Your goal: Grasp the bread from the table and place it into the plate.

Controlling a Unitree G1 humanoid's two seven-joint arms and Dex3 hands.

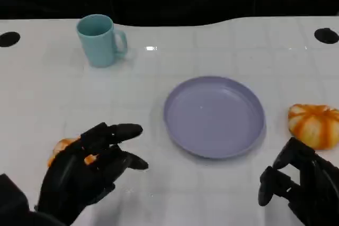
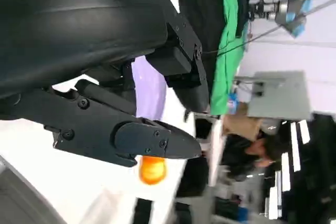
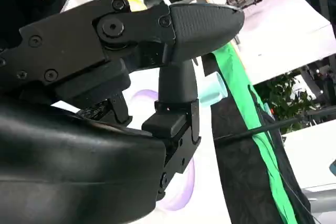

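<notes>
The left hand (image 1: 87,170) hangs over the near left part of the table (image 1: 47,93), fingers spread and holding nothing, and under it peeks an orange-and-white thing (image 1: 62,146), mostly hidden, so I cannot tell what it is. Back towards the far left corner stands a teal mug (image 1: 99,39), well apart from everything. The lilac plate (image 1: 214,115) sits bare around the middle of the table. Near the right edge lies the bread (image 1: 314,124), a round orange loaf with pale stripes, just beside the plate but not touching it. The right hand (image 1: 302,183) hovers at the near right corner, just short of the loaf, fingers nearly closed and empty. To my eye the grasp has not yet begun. It should go well if that hand reaches forward over the loaf, closes evenly around its sides without squashing it, then lifts clear of the plate's rim before setting it down
</notes>
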